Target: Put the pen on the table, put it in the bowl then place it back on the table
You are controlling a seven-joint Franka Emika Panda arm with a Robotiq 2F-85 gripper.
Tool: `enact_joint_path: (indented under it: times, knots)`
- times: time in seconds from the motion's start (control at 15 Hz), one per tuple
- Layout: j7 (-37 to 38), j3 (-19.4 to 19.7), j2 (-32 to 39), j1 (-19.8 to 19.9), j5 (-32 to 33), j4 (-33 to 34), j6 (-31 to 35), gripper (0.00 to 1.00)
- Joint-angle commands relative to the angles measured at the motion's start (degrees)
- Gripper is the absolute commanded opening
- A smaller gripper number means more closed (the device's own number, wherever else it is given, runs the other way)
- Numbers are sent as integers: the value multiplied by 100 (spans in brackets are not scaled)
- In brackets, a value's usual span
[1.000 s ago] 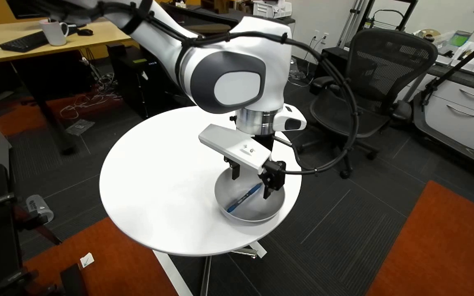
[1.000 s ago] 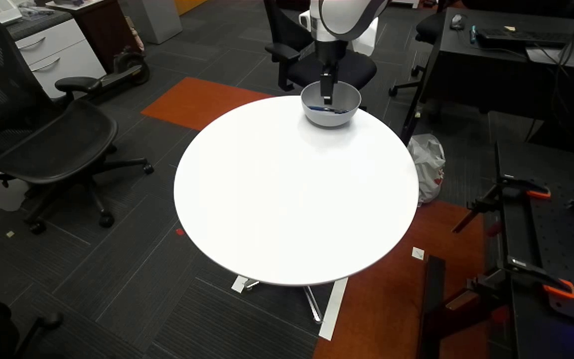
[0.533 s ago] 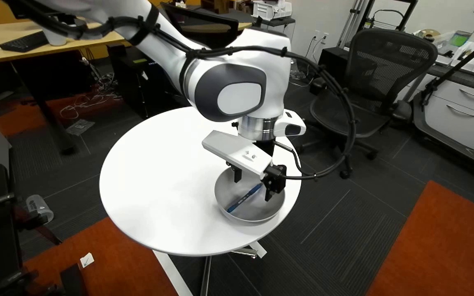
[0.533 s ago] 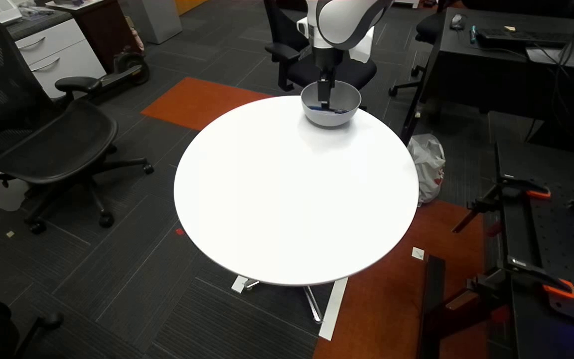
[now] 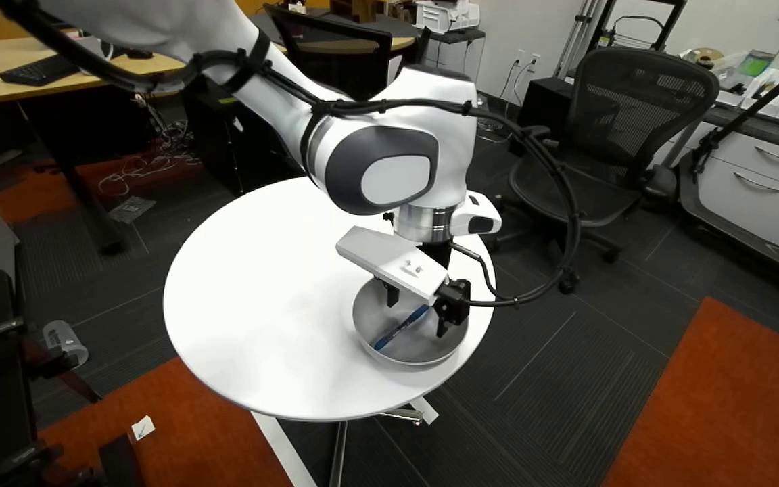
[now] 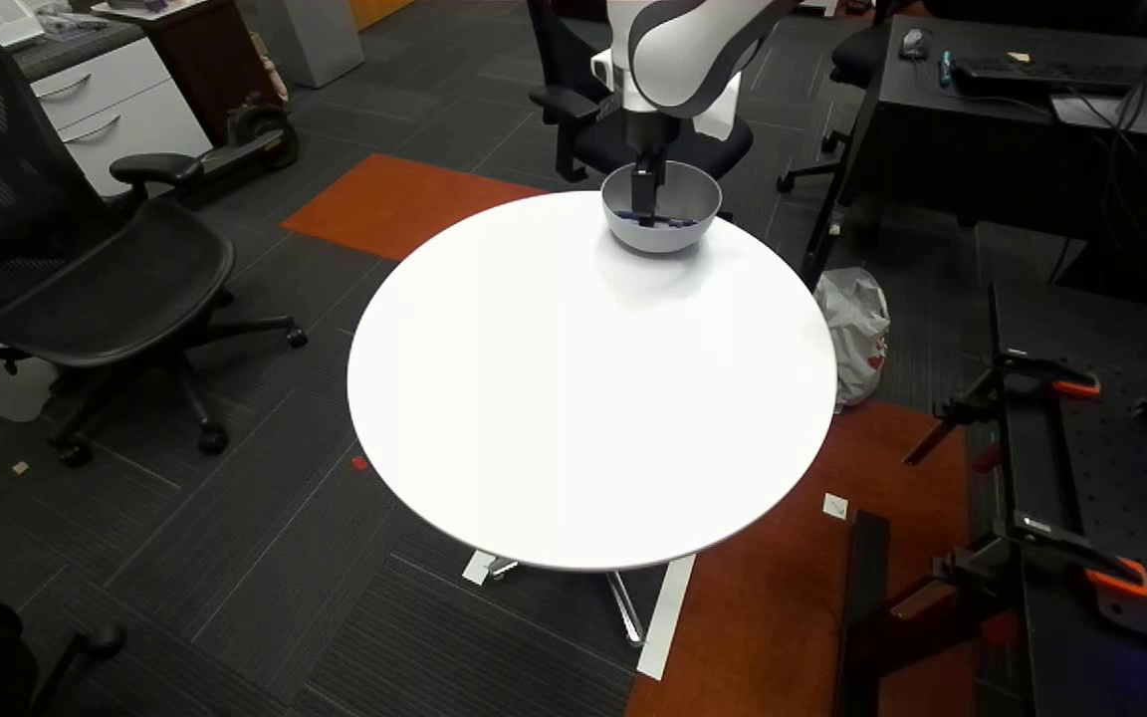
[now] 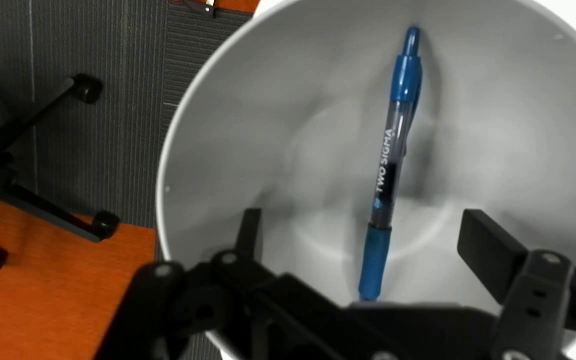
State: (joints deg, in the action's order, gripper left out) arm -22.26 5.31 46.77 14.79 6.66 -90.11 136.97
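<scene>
We have the pen (image 7: 391, 164) lying in the bowl (image 7: 238, 160) on the table (image 5: 254, 304); our end effector (image 7: 361, 232) hangs over the pen, spread wide, gripping nothing.

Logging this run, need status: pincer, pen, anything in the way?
Pincer open, holding nothing. Pen lying in the bowl. Nothing seen between the two; pincer-to-bowl clearance unclear.
</scene>
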Motion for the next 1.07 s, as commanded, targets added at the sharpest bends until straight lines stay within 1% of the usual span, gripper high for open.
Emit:
enact_joint_path:
  times: [0.0,0.07,0.13,0.47,0.73,0.8,0.87,0.93,1.0]
  knots:
    - [9,-89,159,96,-39,207,47,100]
    - [4,-96,186,103,-48,237,42,75]
    - [-4,-103,217,108,-52,270,43,74]
    - [-2,-124,319,138,-73,419,9,34]
    - [0,-125,364,142,-75,488,-4,5]
    - [0,-127,369,143,-77,495,-8,0]
    - [1,-127,378,142,-77,505,-14,0]
    - [10,-121,370,137,-73,495,-17,3]
    - [59,-101,336,121,-72,469,-31,3]
